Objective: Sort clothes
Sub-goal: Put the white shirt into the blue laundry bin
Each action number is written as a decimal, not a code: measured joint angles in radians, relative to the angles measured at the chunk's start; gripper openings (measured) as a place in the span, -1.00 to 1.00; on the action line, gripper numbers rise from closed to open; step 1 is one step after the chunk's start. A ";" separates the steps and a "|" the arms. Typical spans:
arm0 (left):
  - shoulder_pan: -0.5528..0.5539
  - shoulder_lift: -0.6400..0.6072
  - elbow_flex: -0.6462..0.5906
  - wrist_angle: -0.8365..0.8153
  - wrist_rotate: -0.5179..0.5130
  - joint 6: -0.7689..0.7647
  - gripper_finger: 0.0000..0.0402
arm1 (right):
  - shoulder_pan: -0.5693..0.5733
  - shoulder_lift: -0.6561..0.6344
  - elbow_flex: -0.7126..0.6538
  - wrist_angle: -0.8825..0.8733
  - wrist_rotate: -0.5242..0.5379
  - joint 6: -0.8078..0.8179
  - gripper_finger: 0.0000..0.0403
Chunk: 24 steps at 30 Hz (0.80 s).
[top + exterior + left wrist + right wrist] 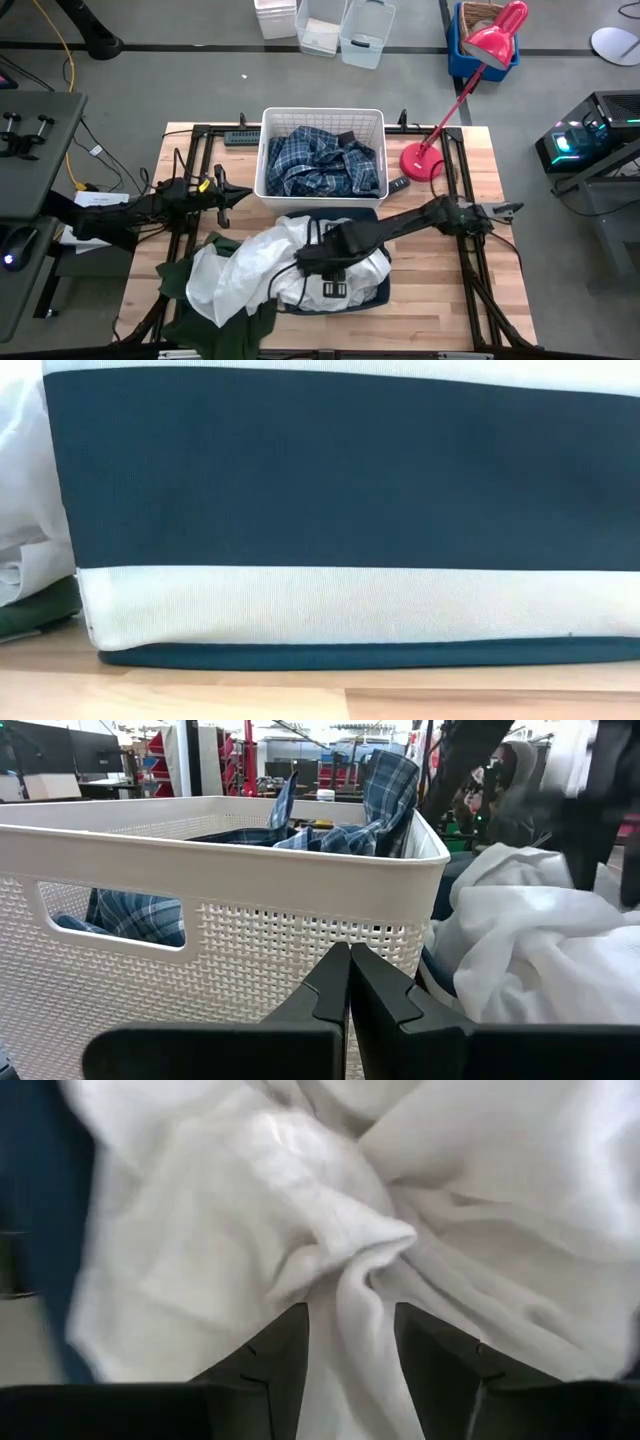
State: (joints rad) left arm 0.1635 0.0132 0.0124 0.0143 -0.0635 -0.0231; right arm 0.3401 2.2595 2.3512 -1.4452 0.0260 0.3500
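A blue-and-white plaid shirt (320,165) lies in the white slatted basket (322,118) at the table's far middle. A large white garment (250,265) is heaped over the navy bin (352,214) and spills off its left side onto a dark green garment (205,315) on the table. My right gripper (318,262) is over the bin, open above the white garment (200,1240). My left gripper (350,985) is shut and empty just left of the basket (200,860). No dark grey garment shows plainly. My right gripper has a raised fold of the white garment (355,1280) between its two open fingers (290,1350), coming from above and pointing down. Creases run through the heaped cloth. The rest of the garment lies heaped on the bin and the table.
A red desk lamp stands with its base (422,162) right of the basket, its head (497,38) past the table's far edge. A small black object (398,185) lies near the base. In the low view the bin's navy-and-white wall (340,470) fills the picture.
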 joint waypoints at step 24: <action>0.000 0.000 0.000 0.000 0.000 0.000 -1.00 | -0.056 0.030 0.004 0.803 0.044 -0.318 0.20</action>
State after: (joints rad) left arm 0.1632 0.0132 0.0124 0.0139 -0.0635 -0.0231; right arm 0.2840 2.2893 2.3554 -0.6426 0.0700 0.0320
